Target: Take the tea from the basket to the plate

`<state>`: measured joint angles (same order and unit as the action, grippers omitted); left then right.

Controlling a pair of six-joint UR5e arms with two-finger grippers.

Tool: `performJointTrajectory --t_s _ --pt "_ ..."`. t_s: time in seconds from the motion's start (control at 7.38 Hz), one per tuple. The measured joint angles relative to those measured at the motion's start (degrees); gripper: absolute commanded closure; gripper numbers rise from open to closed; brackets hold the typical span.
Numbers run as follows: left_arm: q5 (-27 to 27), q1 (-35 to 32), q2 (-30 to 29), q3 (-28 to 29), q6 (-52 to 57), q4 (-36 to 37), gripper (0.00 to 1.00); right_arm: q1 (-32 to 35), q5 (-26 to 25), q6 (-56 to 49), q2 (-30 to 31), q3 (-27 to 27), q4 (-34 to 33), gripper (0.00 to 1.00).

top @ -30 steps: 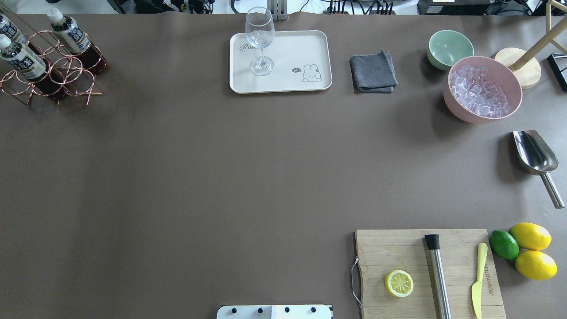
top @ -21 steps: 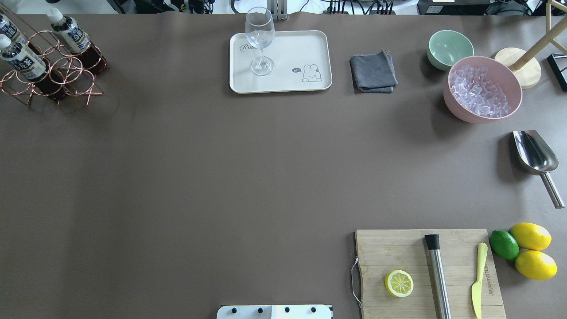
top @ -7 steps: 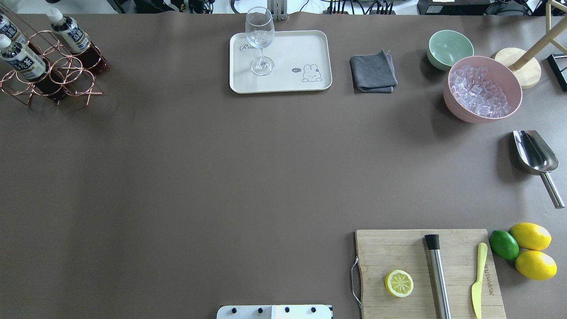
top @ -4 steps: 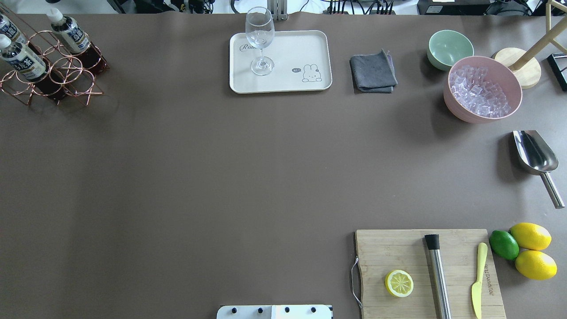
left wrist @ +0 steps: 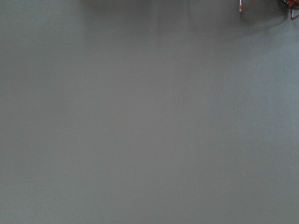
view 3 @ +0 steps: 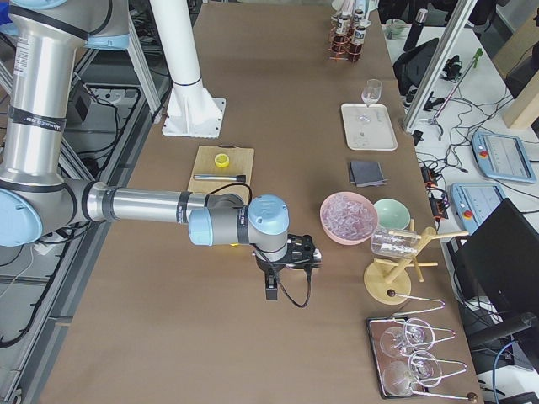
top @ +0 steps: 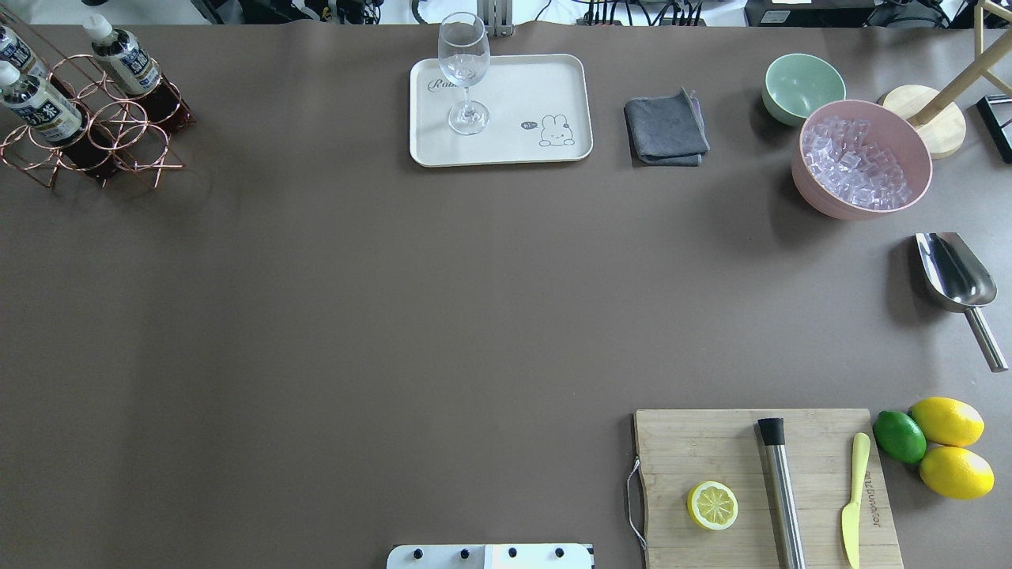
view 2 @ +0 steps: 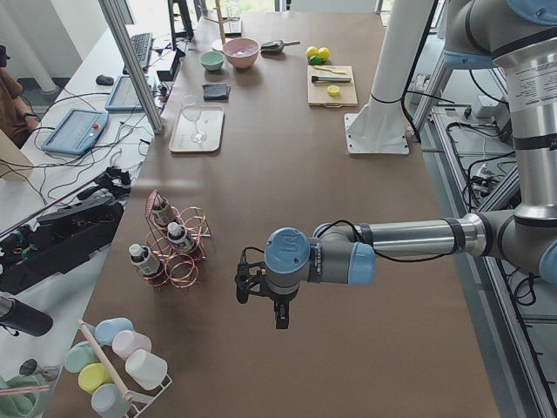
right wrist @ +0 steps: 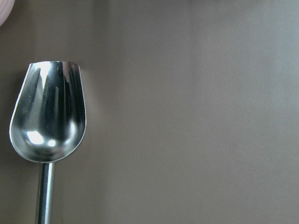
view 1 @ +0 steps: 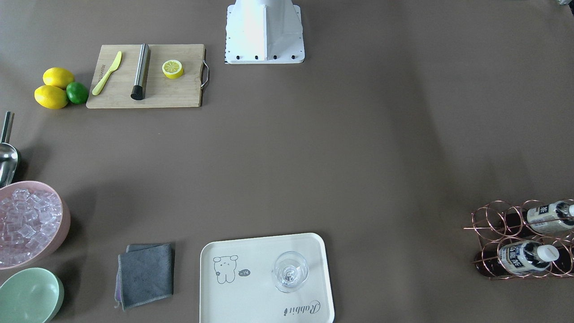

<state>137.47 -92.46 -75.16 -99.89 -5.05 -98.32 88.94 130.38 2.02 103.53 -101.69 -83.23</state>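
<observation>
You see three teas [top: 126, 65] in the basket [top: 117, 126], well apart from the plate [top: 538, 79]. Whether the left fingers [view 2: 280, 317] or right fingers [view 3: 270, 291] are open, you cannot tell.

Change record, earlier overhead frames against the present one: no entry. The tea [top: 38, 111] bottles in the basket [top: 118, 134] at ten o'clock of the table [top: 395, 316] and the plate [top: 538, 87] at twelve o'clock show no detectable shift. The left gripper [view 2: 261, 292] and right gripper [view 3: 282, 261] appear in the side views only, which have no earlier counterpart, so change there cannot be judged.
</observation>
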Motion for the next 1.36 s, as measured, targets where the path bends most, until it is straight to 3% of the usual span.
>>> performJointTrajectory --t_s 0.27,0.54,0.81,1.36 --pt "0.45 0.00 -0.05 -0.06 -0.27 0.03 0.02 0.00 0.04 0.00 0.00 0.00 0.00 0.00" --pt "4.83 -0.05 -0.50 0.08 -5.32 0.13 0.02 0.00 0.05 0.00 -0.03 0.00 0.00 0.00" --pt "7.27 -0.07 -4.09 0.03 -21.58 0.09 0.02 0.00 0.05 0.00 -0.05 0.00 0.00 0.00" --pt "6.99 0.08 -14.75 0.50 -50.27 0.97 0.02 0.00 0.04 0.00 -0.08 0.00 0.00 0.00"
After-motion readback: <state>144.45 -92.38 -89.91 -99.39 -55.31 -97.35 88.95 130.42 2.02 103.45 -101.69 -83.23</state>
